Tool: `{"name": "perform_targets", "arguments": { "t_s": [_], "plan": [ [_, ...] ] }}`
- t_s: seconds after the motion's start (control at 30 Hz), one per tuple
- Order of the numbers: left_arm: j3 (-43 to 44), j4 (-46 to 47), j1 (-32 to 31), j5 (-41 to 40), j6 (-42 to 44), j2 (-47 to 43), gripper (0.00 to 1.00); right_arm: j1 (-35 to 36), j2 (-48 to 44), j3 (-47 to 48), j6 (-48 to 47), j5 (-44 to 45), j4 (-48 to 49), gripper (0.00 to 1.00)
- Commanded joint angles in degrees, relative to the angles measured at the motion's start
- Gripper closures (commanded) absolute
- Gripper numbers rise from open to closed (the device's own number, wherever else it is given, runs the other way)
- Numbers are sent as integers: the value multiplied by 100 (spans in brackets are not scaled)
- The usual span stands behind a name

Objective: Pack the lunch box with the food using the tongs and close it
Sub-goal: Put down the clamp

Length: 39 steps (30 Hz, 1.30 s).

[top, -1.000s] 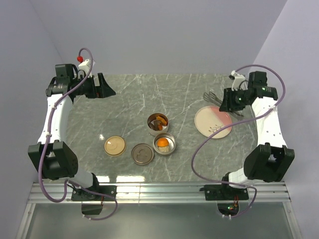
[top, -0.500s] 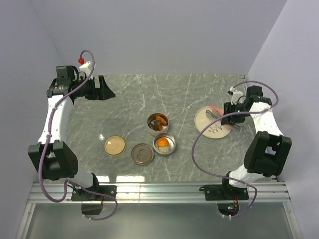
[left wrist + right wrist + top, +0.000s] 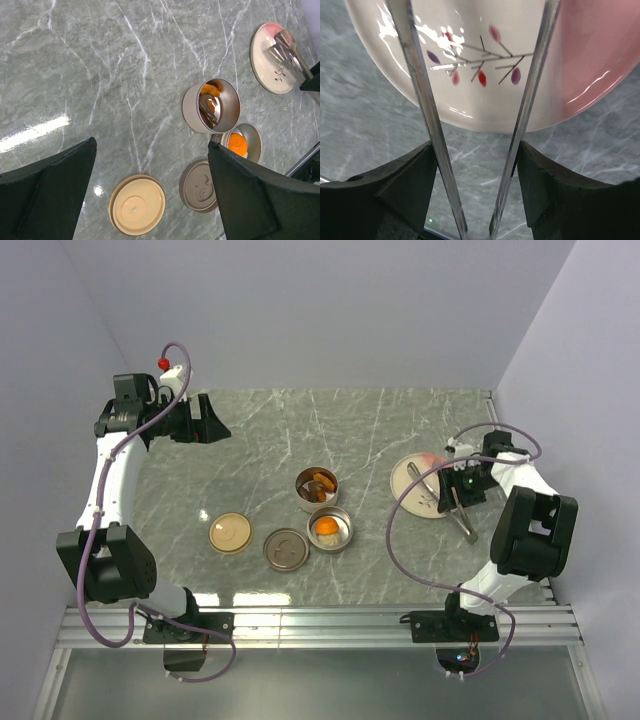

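Two tins (image 3: 317, 488) hold food (image 3: 325, 527), plate (image 3: 405, 480) bare. Right end effector (image 3: 474, 165) pinching tongs (image 3: 420, 75); left end effector (image 3: 152, 145) spread, empty. Packing seems done; next: tongs down, lids (image 3: 286, 549) on.

desk (image 3: 250, 440): grey-green marble, white veins. plate (image 3: 485, 75): cream with a pink patch on one side, thin dark twig print, red and purple leaves. tongs (image 3: 422, 100): bare silver, bright glare. my right fingers (image 3: 405, 185) and left fingers (image 3: 50, 185): matte black. tall tin (image 3: 192, 107) and low tin (image 3: 252, 137): brushed silver. orange chunk (image 3: 237, 143) in the low one. tan lid (image 3: 136, 210), brown-grey lid (image 3: 198, 186). cables (image 3: 395, 540) purple.
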Motion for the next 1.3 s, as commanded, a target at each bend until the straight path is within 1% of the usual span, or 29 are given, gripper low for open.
{"name": "perform_targets", "arguments": {
  "t_s": [0.0,0.07,0.1,0.13,0.17,0.23,0.27,0.43,0.47,0.6,0.73,0.87,0.93,1.03,1.07,1.13,1.17,1.27],
  "plan": [
    [25,70,-21,14,129,-231,1,-9,46,-135,-410,236,87,30],
    [16,70,-30,23,121,-222,1,-9,90,-258,-516,411,140,29],
    [-1,70,-30,23,121,-231,1,-9,107,-285,-542,456,148,27],
    [-1,78,-21,23,121,-231,1,-9,125,-346,-595,491,166,23],
    [-10,78,-21,14,121,-231,1,-9,125,-372,-613,544,183,15],
    [-1,70,-21,5,138,-231,1,-9,90,-425,-639,562,210,14],
    [-1,61,-21,-3,129,-231,1,-9,64,-434,-657,570,210,7],
    [78,0,-30,-30,173,-187,1,-9,81,-355,-683,614,149,5],
    [104,-9,-30,-30,165,-187,1,-1,64,-346,-692,614,87,0],
    [122,-18,-21,-118,191,-239,1,-9,-120,-189,-631,623,-53,0],
    [95,-1,-30,-170,130,-318,1,-18,-506,22,-473,650,-133,0],
    [52,8,-30,-215,164,-432,1,-18,-701,496,-323,317,-457,0],
    [-62,-1,-30,-276,322,-503,1,-18,-867,865,-235,149,-685,0],
    [-361,-246,-21,-180,945,-608,1,-9,-1095,1358,-86,-167,-896,0],
    [-518,-464,-30,-144,1390,-635,1,8,-1149,1481,-33,-272,-932,0],
    [-721,-659,-30,-83,1876,-714,1,96,-1289,1780,63,-396,-1081,0],
    [-939,-747,-39,-83,2348,-792,1,148,-1342,1868,81,-422,-1117,0],
    [-1388,-1081,-108,-266,3063,-959,1,351,-1588,2027,81,-633,-1161,0]
  ]
}}
